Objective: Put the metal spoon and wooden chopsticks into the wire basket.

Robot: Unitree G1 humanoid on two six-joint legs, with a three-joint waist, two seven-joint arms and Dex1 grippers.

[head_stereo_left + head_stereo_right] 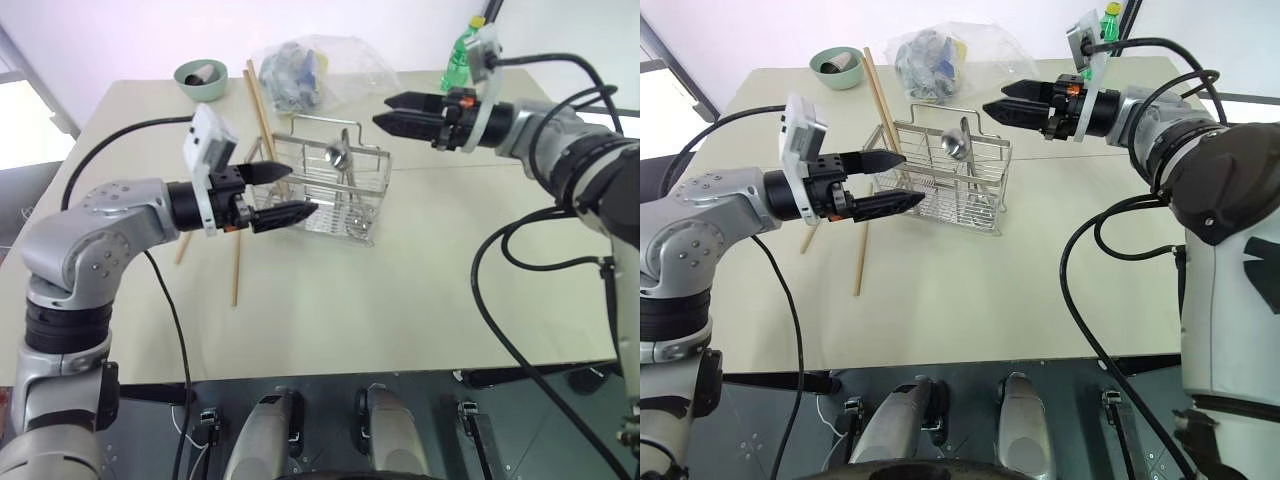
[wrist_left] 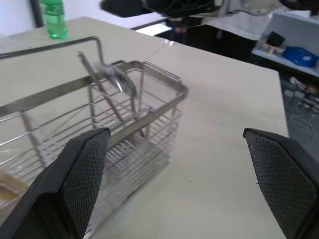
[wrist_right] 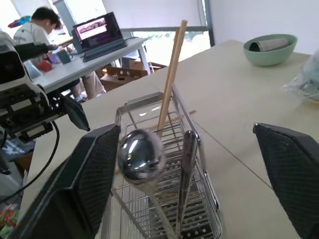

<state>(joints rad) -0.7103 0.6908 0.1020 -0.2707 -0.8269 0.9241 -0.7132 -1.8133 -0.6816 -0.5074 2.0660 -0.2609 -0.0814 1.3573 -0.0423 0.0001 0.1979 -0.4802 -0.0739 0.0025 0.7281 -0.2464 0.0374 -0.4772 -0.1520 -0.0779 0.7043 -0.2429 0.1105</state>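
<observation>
Spoon (image 1: 339, 155) is in the wire basket (image 1: 362, 190) already, handle-down w/ its round bowl up above the rim, clear of the handle loop and still dropping; prob. will rest that way bc the bowl end is heavier and wider than the grid gaps. Basket sits mid-desk (image 1: 400, 300), upright.

Right claw (image 1: 388, 110) hangs just beside and above the basket on the robot's right, pointing level toward the spoon, fingers spread wide, nothing between them. In the right wrist view the spoon bowl (image 3: 140, 155) sits in the gap between the pads but touches neither, so it reads as let go.

Chopsticks: two lean together at the basket's left end, sticking well up past the rim since they're longer than the basket is tall. Another (image 1: 238, 262) lies flat on the desk on the left of the basket, partly under the left arm, and a fourth stick (image 1: 183, 248) pokes out near it; can't tell if that's a pair.

Left claw (image 1: 283, 192) is wide open, empty, level, right at the basket's near-left wall, one finger over the wire edge. Could be steadying the basket or just waiting; can't say which.

My read: spoon step done, desk chopsticks left. Next pick is thin and flat on the desk, so needs a low pinch; risk is nudging the light basket.

Green bowl (image 1: 200, 78), plastic bag (image 1: 310, 65) and green bottle (image 1: 457, 62) at the far edge are not involved.
</observation>
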